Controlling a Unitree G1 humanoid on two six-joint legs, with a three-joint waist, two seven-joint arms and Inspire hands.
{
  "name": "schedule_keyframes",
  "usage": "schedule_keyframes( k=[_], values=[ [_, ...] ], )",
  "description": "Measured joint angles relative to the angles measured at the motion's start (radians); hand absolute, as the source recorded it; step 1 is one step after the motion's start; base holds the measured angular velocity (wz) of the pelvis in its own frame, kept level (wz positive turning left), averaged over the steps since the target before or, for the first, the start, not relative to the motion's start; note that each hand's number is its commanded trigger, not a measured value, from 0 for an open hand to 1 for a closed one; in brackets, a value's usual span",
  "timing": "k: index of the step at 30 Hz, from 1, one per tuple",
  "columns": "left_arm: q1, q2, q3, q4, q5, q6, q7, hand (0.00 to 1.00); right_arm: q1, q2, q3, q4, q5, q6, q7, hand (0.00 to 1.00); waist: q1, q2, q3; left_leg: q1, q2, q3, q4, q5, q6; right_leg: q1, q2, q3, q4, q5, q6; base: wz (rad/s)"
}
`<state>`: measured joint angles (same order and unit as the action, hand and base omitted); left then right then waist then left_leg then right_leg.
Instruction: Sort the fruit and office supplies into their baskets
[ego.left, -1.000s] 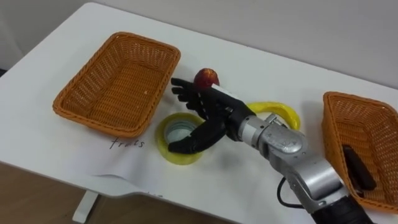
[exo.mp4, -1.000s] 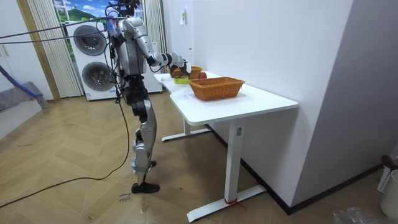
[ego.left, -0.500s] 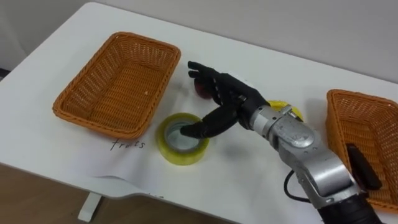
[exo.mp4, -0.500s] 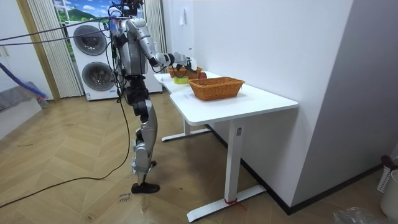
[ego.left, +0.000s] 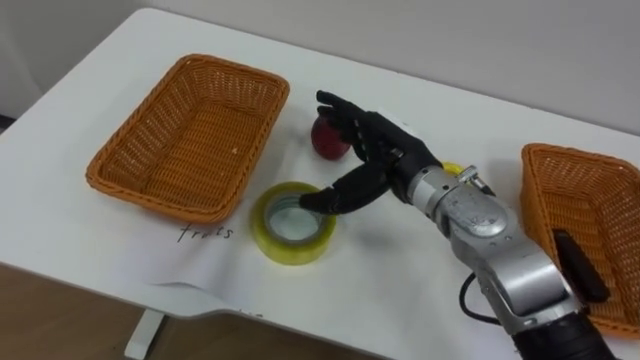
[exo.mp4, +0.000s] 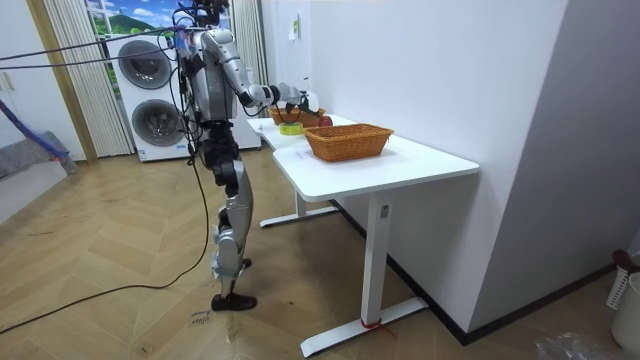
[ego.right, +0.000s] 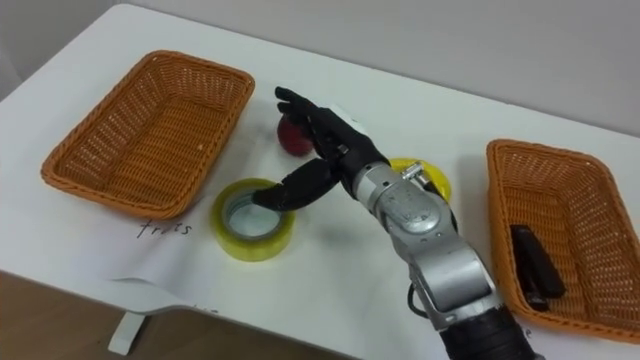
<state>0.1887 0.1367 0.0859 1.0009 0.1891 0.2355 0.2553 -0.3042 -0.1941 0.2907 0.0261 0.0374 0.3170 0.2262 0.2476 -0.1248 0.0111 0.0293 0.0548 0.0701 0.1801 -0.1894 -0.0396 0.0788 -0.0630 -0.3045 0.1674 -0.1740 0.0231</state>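
Observation:
A red apple (ego.left: 326, 139) lies on the white table (ego.left: 90, 230) just past the right corner of the empty left wicker basket (ego.left: 185, 130). My right hand (ego.left: 372, 152) hovers open beside it, with straight fingers reaching over the apple's right side and the thumb pointing down at a yellow tape roll (ego.left: 292, 222). I cannot tell whether the fingers touch the apple. Behind my wrist lies a yellow banana (ego.right: 424, 176). The right wicker basket (ego.left: 560, 190) holds a dark oblong item (ego.left: 578, 265). In the room view I stand at the table's long side with the right hand (exo.mp4: 291, 97) over it.
A sheet of paper (ego.left: 205, 262) with a handwritten word lies at the table's near edge, under the tape roll. In the room view, washing machines (exo.mp4: 150, 95) stand behind me and a wall runs along the far side of the table.
My right hand has shifted a little, staying beside the apple, its fingers straightening. The apple, tape roll and baskets stay put.

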Motion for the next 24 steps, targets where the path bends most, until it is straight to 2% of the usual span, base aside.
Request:
schedule_keyframes(
  k=[5, 11, 15, 18, 24],
  values=[
    [0.004, -0.001, -0.001, 0.001, 0.003, 0.007, 0.01, 0.0, 0.0, -0.001, 0.0, 0.026, -0.025, -0.001, 0.005, 0.0, 0.004, -0.002, -0.0012, -0.002, 0.0, -0.004, -0.007, 0.0, 0.0, 0.005, 0.0, -0.007, 0.001, 0.0, 0.0, 0.02],
    [0.013, 0.002, -0.001, 0.001, 0.003, 0.033, 0.01, 0.0, 0.0, 0.0, 0.002, 0.125, -0.062, 0.003, 0.003, 0.0, 0.008, -0.014, -0.0079, -0.002, 0.0, -0.003, -0.004, 0.0, 0.0, 0.004, 0.0, -0.011, 0.002, 0.0, 0.0, 0.0],
    [0.015, 0.003, -0.01, 0.001, 0.002, 0.044, 0.007, 0.0, 0.0, 0.006, 0.003, 0.13, -0.096, 0.003, -0.014, 0.0, 0.008, -0.015, -0.007, -0.002, 0.0, -0.002, -0.002, 0.0, 0.0, 0.005, -0.002, -0.02, 0.001, 0.0, 0.0, 0.01],
    [0.009, 0.003, -0.011, 0.002, 0.002, 0.043, -0.002, 0.0, -0.003, 0.028, 0.004, 0.158, -0.121, 0.001, -0.04, 0.0, 0.009, -0.016, -0.0063, 0.003, -0.001, -0.002, -0.001, 0.001, 0.0, 0.009, -0.004, -0.027, 0.001, 0.0, 0.0, 0.03],
    [-0.002, 0.002, -0.015, 0.008, 0.0, 0.045, -0.005, 0.0, -0.029, 0.048, 0.009, 0.224, -0.129, 0.001, -0.066, 0.0, 0.009, -0.016, -0.0006, 0.006, -0.001, 0.005, 0.002, 0.001, 0.001, 0.008, -0.004, -0.027, 0.001, 0.0, 0.0, -0.03]
  ],
)
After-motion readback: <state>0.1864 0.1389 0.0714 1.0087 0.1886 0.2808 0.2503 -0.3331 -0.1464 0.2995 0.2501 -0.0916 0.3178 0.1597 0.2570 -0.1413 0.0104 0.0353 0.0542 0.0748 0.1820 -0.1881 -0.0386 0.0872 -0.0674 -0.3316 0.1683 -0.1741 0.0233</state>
